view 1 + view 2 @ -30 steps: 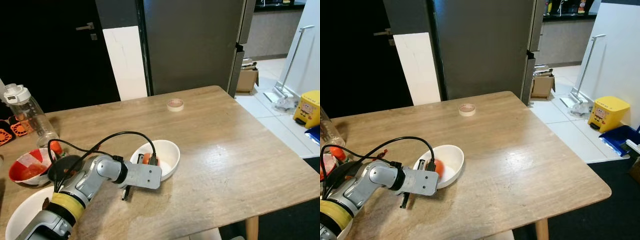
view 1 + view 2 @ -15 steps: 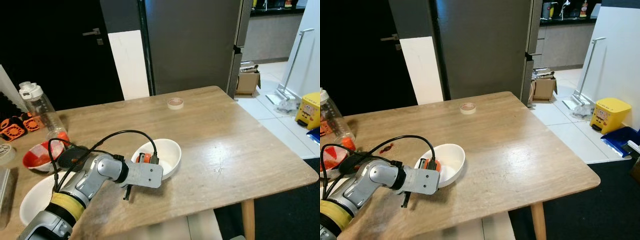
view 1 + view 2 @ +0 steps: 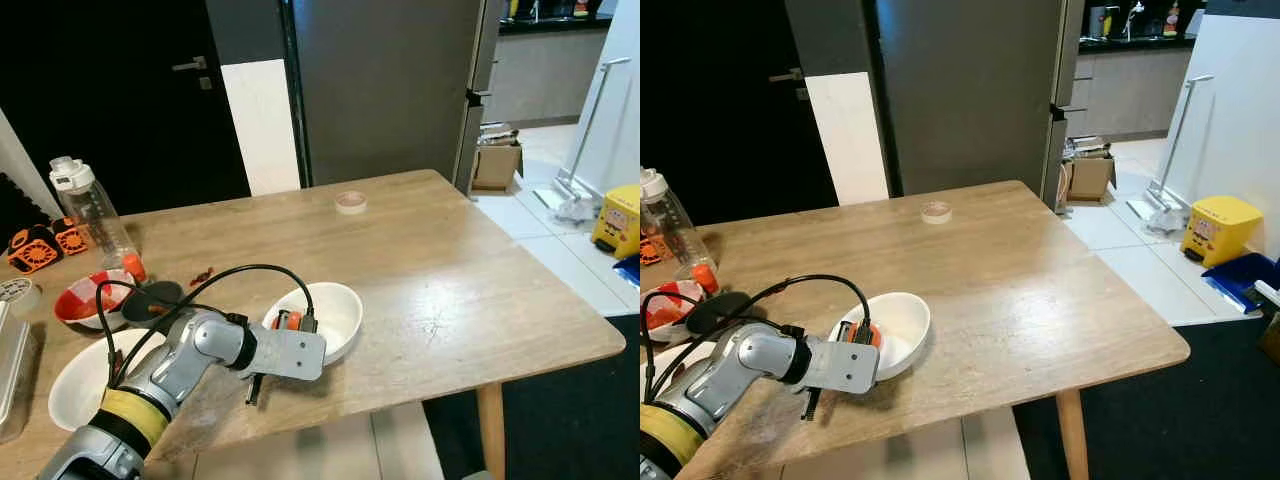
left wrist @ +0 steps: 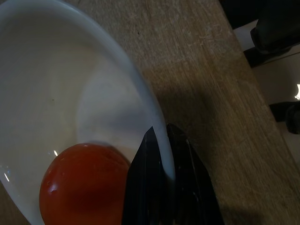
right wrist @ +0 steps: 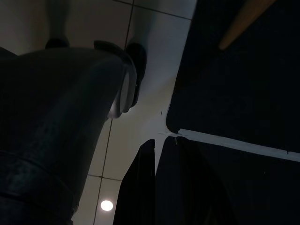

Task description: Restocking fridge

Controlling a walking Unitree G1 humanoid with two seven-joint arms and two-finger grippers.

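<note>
Since the earlier frame my head camera has drawn back, bringing more of the table's left end into sight; bowl and arm have shifted back with it. I note the tomato [image 4: 82, 187] lying in the white bowl [image 3: 330, 310] near the table's [image 3: 450, 270] front edge. My left gripper [image 4: 161, 140] is clamped thinly on the bowl's near rim, one finger inside beside the tomato, one outside. A second white bowl [image 3: 80, 375], a red bowl [image 3: 85, 305] and a clear bottle [image 3: 90, 205] stand to the left. Behind the table stands the fridge [image 3: 385, 90]. My right gripper [image 5: 161, 154] hangs over floor tiles, fingers almost together, holding nothing.
</note>
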